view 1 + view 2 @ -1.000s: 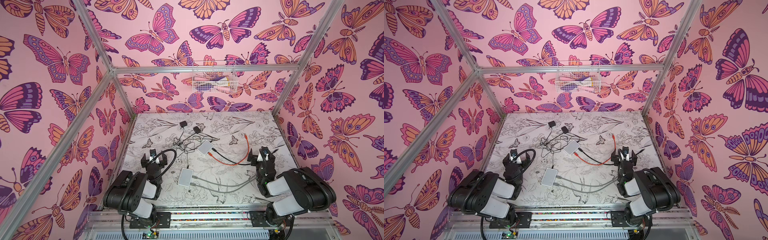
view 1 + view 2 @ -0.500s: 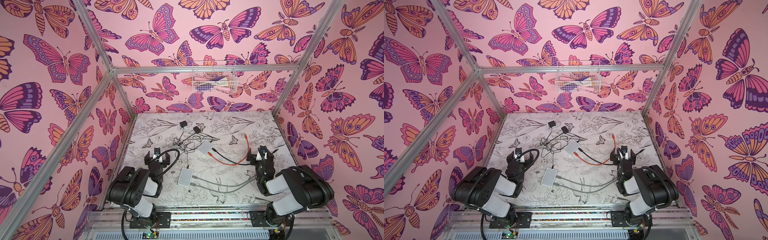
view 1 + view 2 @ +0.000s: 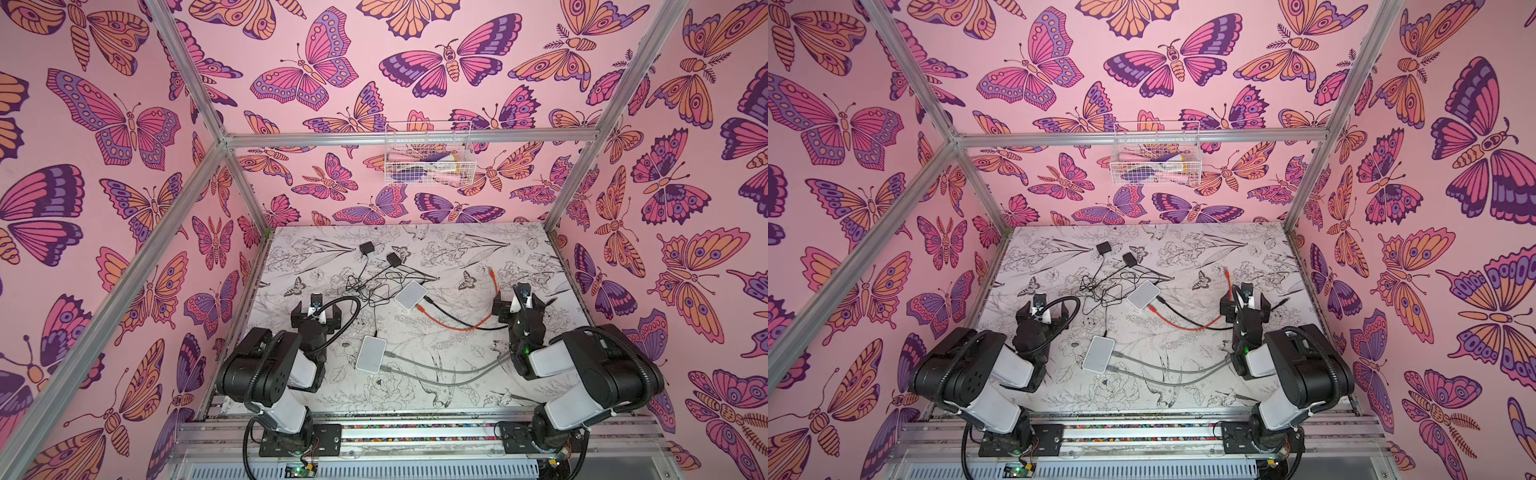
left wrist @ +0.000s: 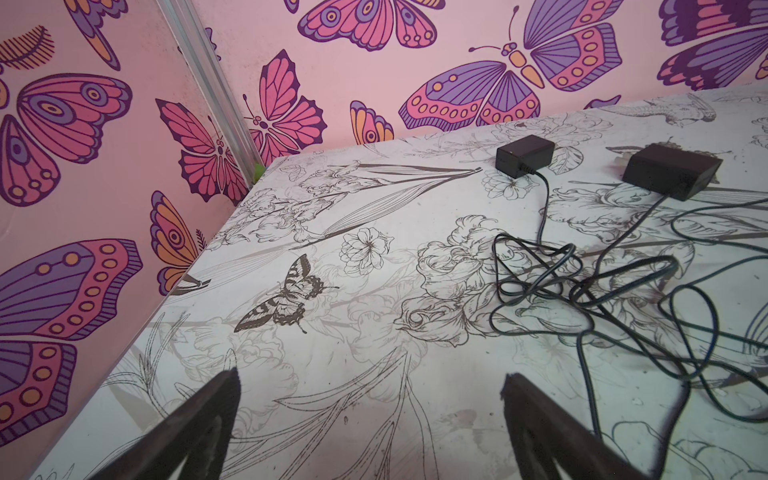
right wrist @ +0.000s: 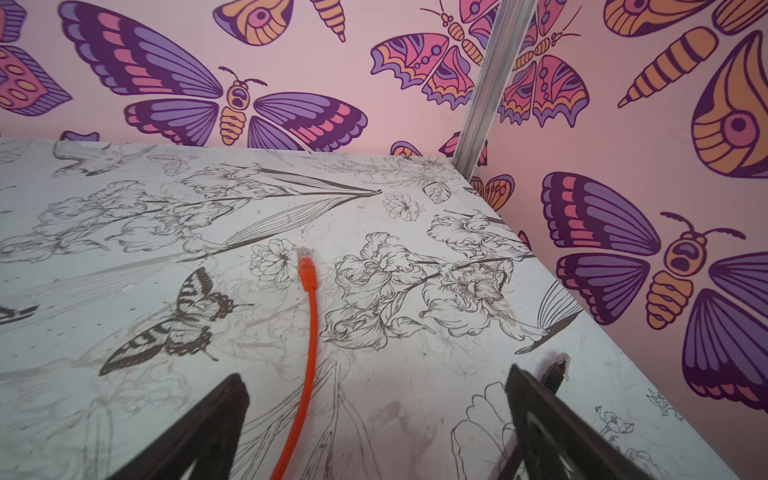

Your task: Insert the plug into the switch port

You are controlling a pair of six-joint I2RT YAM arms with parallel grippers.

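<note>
- Orange plug (image 5: 306,254): free end, flat on table (image 5: 395,411), just ahead of R gripper (image 5: 374,374); its cable (image 5: 309,353) runs back between the jaws.
- R gripper: jaws wide apart, empty. Advance, grip plug body, not cable; hold it level.
- White switch (image 3: 410,294): further off, toward L gripper (image 4: 370,374) (also apart, empty); L should steady it.

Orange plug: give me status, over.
Open and empty: left hand, right hand. Loose orange plug on table, ahead of right hand. Clutter: black cord tangle beside far white switch.
</note>
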